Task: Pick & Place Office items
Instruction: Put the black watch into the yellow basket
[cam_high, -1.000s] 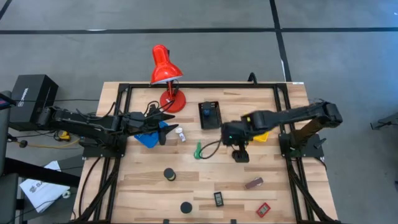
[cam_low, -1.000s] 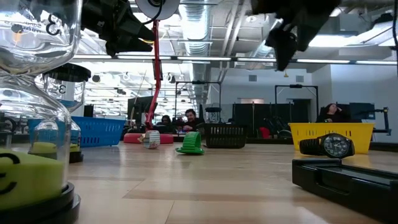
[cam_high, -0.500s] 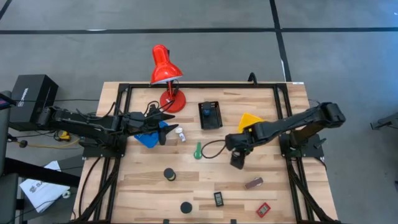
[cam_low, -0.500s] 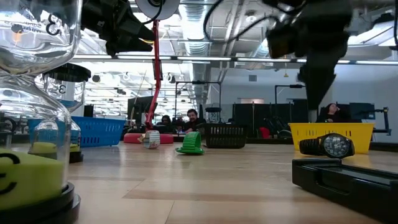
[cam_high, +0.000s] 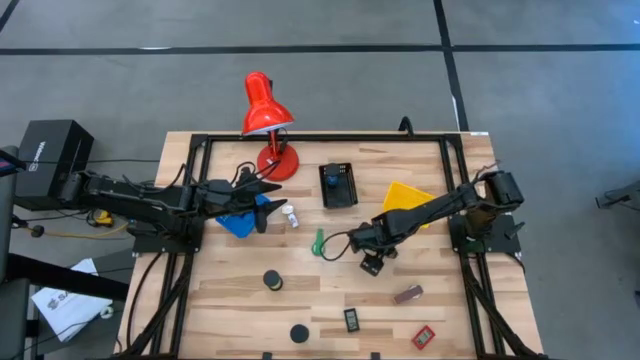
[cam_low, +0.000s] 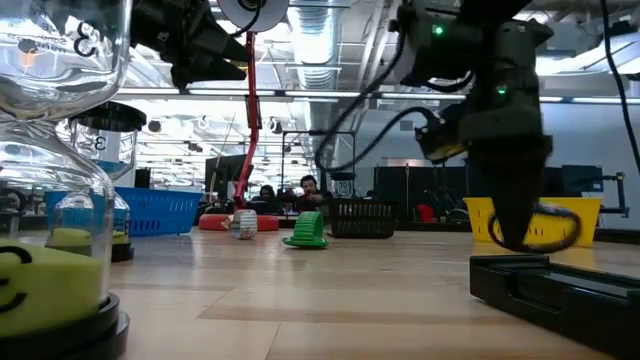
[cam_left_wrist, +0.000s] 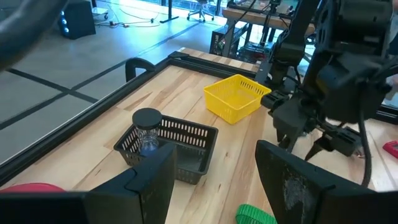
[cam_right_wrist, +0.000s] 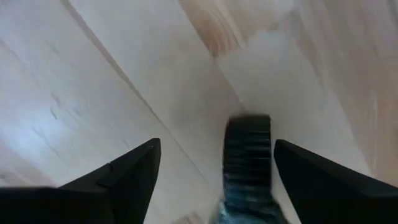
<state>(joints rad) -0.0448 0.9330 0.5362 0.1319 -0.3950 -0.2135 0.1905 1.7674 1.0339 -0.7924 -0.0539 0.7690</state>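
A black wristwatch lies flat on the wood, and its ribbed strap (cam_right_wrist: 247, 149) runs between the fingers of my right gripper (cam_right_wrist: 217, 143). The gripper is open and points down just above it, at the table's middle (cam_high: 372, 263). In the low view the watch (cam_low: 556, 232) shows partly behind the fingers. Whether a finger touches it cannot be told. My left gripper (cam_high: 266, 207) hangs open and empty over the blue bin (cam_high: 236, 222). A green stick (cam_high: 318, 242), a white tube (cam_high: 290, 215), two black discs (cam_high: 272, 281), a brown block (cam_high: 407, 294) and a red tag (cam_high: 424, 337) lie loose.
The yellow bin (cam_high: 405, 198) stands just beyond my right gripper and the black bin (cam_high: 338, 185) holds a small jar. The red desk lamp (cam_high: 266, 112) stands at the far edge. A black rectangular piece (cam_high: 352, 320) and a disc (cam_high: 298, 333) lie near the front edge.
My right gripper has come down toward the table and a little toward the near left, rolling about its own axis, until its fingers stand around the watch. The arm has moved partly off the yellow bin, which now shows more. The watch has stayed where it was.
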